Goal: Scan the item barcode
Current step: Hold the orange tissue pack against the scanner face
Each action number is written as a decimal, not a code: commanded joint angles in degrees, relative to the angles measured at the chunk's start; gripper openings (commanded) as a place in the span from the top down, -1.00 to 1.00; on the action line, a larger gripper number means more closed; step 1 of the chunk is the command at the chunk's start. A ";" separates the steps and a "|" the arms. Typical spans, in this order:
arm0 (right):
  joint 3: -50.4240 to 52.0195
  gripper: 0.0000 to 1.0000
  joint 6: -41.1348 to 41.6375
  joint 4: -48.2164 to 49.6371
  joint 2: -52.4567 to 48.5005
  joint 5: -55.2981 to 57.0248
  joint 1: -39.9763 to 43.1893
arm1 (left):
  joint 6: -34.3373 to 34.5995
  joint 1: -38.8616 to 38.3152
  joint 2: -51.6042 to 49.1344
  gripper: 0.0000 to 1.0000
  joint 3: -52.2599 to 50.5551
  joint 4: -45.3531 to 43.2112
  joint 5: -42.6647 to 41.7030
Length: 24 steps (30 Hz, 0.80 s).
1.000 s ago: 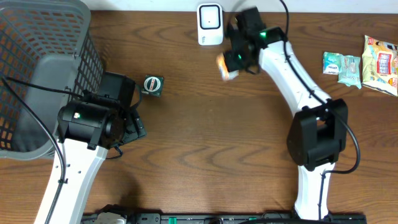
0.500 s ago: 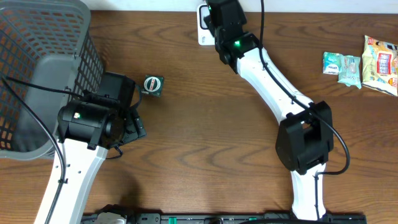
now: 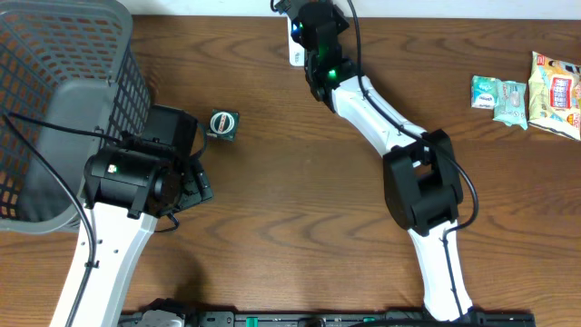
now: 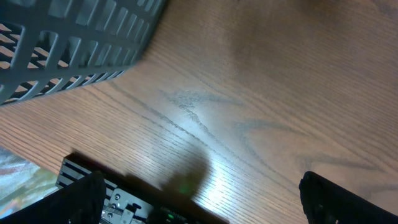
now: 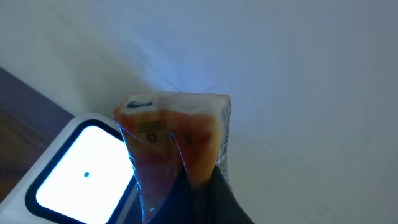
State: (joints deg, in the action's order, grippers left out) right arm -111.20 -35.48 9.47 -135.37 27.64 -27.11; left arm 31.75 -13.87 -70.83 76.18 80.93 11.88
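Observation:
An orange snack packet (image 5: 174,137) in clear wrapping is pinched at its lower edge by my right gripper (image 5: 196,180), which is shut on it. The packet hangs just right of the white scanner (image 5: 81,168), whose screen glows white with a blue dot. From overhead, the right gripper (image 3: 309,20) sits at the table's back edge above the scanner (image 3: 294,53), and the packet is hidden under it. My left gripper (image 4: 205,208) is open over bare wood beside the basket, its dark fingertips (image 4: 81,199) wide apart with nothing between them.
A grey mesh basket (image 3: 54,109) fills the back left corner. A small dark green square item (image 3: 223,124) lies beside the left arm. Snack packets (image 3: 499,98) and a larger bag (image 3: 556,91) lie at the right edge.
My right arm has swung left and toward the back, carrying the orange packet from beside the scanner to over it. The left arm has not moved.

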 commanded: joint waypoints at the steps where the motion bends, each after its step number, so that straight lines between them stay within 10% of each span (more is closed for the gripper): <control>1: -0.07 0.98 -2.62 1.33 -1.09 -2.64 0.22 | 0.72 0.31 0.11 -0.95 0.04 0.24 -0.31; 24: -0.94 0.98 -4.55 0.92 -4.04 6.23 0.02 | 0.72 0.28 0.11 -0.96 0.04 0.00 -0.31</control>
State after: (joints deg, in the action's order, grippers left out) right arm -111.18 -44.12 10.35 -139.59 27.38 -27.03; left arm 31.75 -13.87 -70.83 76.18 80.79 11.88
